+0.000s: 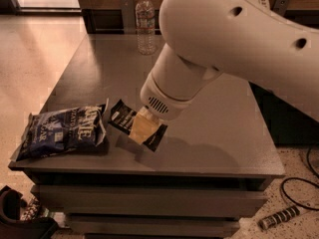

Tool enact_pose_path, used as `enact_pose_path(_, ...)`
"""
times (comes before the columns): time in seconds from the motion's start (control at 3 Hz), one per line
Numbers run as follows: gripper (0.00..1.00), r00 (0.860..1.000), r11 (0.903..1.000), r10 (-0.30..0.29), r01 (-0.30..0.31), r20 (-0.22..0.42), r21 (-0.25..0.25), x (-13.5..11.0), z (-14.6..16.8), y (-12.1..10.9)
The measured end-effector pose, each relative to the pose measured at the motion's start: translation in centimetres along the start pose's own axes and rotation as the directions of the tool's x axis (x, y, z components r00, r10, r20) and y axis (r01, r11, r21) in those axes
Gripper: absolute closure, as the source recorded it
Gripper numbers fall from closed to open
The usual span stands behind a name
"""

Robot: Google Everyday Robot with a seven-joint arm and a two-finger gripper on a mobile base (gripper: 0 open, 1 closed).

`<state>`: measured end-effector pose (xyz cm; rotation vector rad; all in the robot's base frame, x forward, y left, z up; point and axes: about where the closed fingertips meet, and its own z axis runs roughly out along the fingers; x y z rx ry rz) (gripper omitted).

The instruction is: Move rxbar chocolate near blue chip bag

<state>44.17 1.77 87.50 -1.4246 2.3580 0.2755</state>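
Observation:
The rxbar chocolate (121, 116), a small flat black wrapper with white lettering, is tilted just above the grey table (99, 68), with its shadow beneath it. My gripper (144, 129), with pale yellow fingers, is opening at the bar's right half, under the big white arm (224, 44). The blue chip bag (62, 131), crinkled dark blue with white lettering, lies flat at the table's front left corner. The bar's left end is a short gap from the bag's right edge.
A clear plastic water bottle (145, 24) stands at the table's far edge. The table's front edge runs just below the bag and the bar. On the floor, a cable and a striped object (281, 217) lie at the right, and a dark object (20, 218) at the left.

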Motion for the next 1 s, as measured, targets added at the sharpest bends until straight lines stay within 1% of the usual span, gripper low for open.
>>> enact_pose_path(0.33, 0.27, 1.000, 1.0000, -0.003, 0.003, 0.001, 0.002, -0.09, -0.12, 0.13)
enact_pose_path(0.67, 0.00, 1.000, 1.0000, -0.006, 0.006, 0.002, 0.004, -0.17, -0.22, 0.25)
enact_pose_path(1.0, 0.00, 1.000, 1.0000, -0.007, 0.007, 0.002, 0.005, -0.19, -0.24, 0.27)
